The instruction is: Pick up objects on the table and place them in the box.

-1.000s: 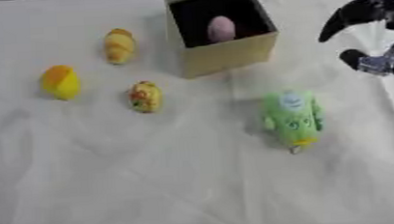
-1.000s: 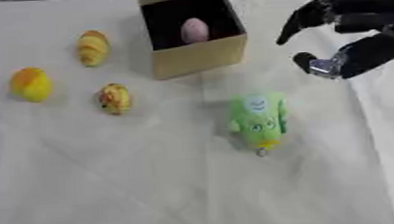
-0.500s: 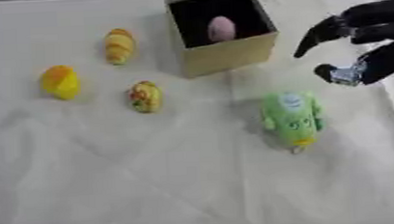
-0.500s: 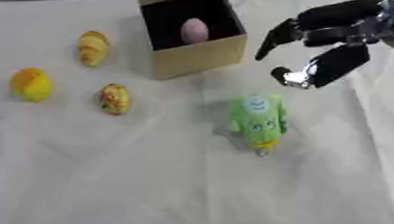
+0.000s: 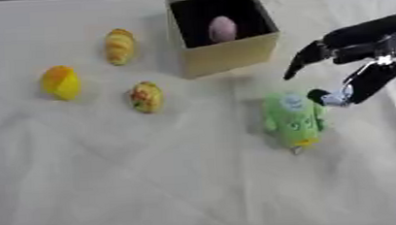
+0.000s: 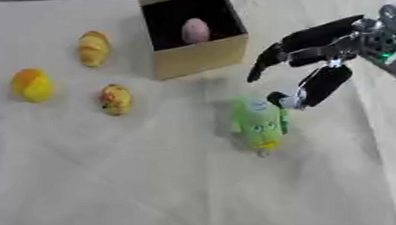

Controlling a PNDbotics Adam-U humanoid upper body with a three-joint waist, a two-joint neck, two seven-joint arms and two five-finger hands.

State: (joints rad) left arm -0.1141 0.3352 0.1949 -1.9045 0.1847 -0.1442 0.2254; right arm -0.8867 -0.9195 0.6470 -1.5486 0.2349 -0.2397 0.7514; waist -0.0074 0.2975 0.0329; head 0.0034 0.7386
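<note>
Right hand [image 6: 318, 62] moved in toward green toy [image 6: 257, 121], fingers spread wide; no readable writing.

Both head views look down at table [image 5: 86, 188]; right eye offset sideways. Shared: box [image 5: 223, 40] far, toys nearer.

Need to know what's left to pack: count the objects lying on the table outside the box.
4: a striped yellow piece left of the box, an orange-yellow one farthest left, a speckled one nearer centre, and a green toy beside the right hand.
</note>
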